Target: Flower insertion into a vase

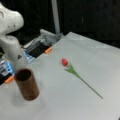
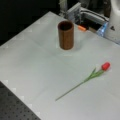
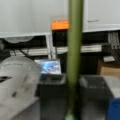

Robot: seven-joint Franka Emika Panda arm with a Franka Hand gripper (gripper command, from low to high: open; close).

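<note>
One flower (image 1: 75, 72) flat, vase (image 1: 27, 84) upright

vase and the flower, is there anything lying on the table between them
Nothing. In both front views only bare grey table separates the upright vase from the flower lying flat. The gripper shows in neither.

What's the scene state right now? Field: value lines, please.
vase: upright on the table, mouth empty
flower: lying flat on the table, apart from the vase
end effector: absent from both front views; only the arm base shows
wrist view: green upright bar close to the lens, identity unclear
progress: flower not in vase
</note>
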